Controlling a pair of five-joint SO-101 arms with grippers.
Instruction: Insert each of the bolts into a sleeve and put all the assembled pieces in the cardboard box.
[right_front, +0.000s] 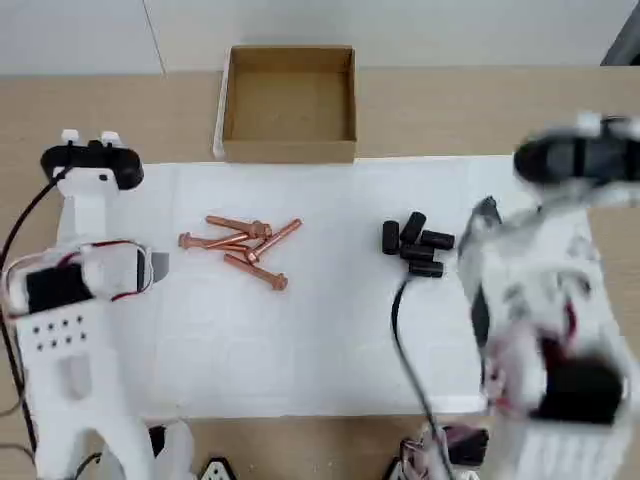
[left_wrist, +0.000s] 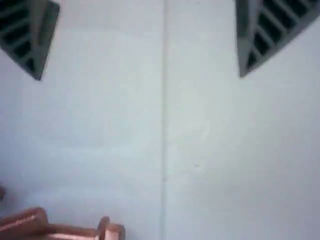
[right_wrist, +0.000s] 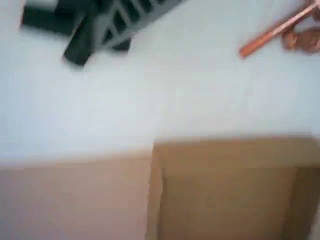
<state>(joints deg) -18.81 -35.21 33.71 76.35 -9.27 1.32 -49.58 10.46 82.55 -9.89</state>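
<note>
1. My left arm (right_front: 75, 290) stands at the left edge of the white sheet (right_front: 300, 340). Its wrist hangs over the sheet, near the bolts (right_front: 243, 250).
2. My left claw (left_wrist: 150, 40) is spread wide and holds nothing. Its two fingers (left_wrist: 30, 35) are far apart, with bare sheet between them.
3. My right arm (right_front: 550, 330) rises over the right side of the sheet. Its front end is just right of the sleeves (right_front: 415, 245).
4. My right claw (right_wrist: 120, 22) hangs above the sleeves. I cannot tell whether it is open or closed.
5. The high view shows the whole layout: the bolts left of centre, the sleeves right of centre and well apart from them, and the cardboard box (right_front: 290, 100) on the table (right_front: 480, 110) at the sheet's far edge.
6. The left wrist view shows a seam running along the sheet, and bolt ends at the frame's edge.
7. The right wrist view shows the sleeves close by the claw, one bolt's shank, and the box wall past the sheet's edge.
8. The five bolts lie flat in a loose, touching heap. Three run roughly left to right, and two lie slanted.
9. The five sleeves lie flat and clustered. One points toward the box, one is tilted, and three lie left to right.
</note>
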